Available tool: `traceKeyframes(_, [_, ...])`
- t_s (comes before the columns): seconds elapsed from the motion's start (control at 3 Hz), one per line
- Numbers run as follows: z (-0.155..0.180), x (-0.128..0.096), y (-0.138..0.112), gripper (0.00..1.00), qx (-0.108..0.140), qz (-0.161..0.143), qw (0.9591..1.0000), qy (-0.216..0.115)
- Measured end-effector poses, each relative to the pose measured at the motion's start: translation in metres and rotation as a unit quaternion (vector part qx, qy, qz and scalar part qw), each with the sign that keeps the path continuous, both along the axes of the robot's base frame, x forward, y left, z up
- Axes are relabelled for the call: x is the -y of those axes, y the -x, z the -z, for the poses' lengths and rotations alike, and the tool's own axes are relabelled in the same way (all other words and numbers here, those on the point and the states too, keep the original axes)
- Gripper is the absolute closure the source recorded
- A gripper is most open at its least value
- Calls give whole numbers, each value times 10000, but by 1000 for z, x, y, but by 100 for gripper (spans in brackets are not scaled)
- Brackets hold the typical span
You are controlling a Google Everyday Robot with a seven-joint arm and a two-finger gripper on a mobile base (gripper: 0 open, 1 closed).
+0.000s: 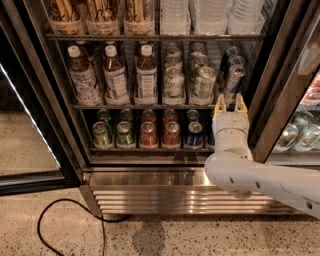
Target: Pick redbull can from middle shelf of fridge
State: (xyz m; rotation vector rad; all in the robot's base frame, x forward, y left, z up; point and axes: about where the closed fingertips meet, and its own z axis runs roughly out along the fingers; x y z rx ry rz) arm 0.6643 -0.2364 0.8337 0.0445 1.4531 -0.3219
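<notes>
The fridge (165, 185) stands open with a louvered steel base. On its middle shelf (150, 106) stand white-capped brown bottles on the left, pale green-white cans in the middle and the blue-and-silver redbull can (233, 80) at the far right. My gripper (230, 103) is open, fingers pointing up, just below the redbull can at the shelf's front edge. The can sits above and between the fingertips, not held.
The lower rack holds short green, red and blue cans (148, 134). The top shelf holds clear tubs (102, 15) and stacked white cups (210, 15). A glass door (30, 150) hangs open at left, a dark door frame (280, 100) at right. A black cable (75, 220) lies on the floor.
</notes>
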Motion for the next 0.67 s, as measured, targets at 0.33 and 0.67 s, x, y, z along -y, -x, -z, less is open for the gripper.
traceKeyframes(0.33, [1,3,-3,42,-161,72,9998,103])
traceKeyframes(0.67, [1,4,-5,37,-243,127,9994,192])
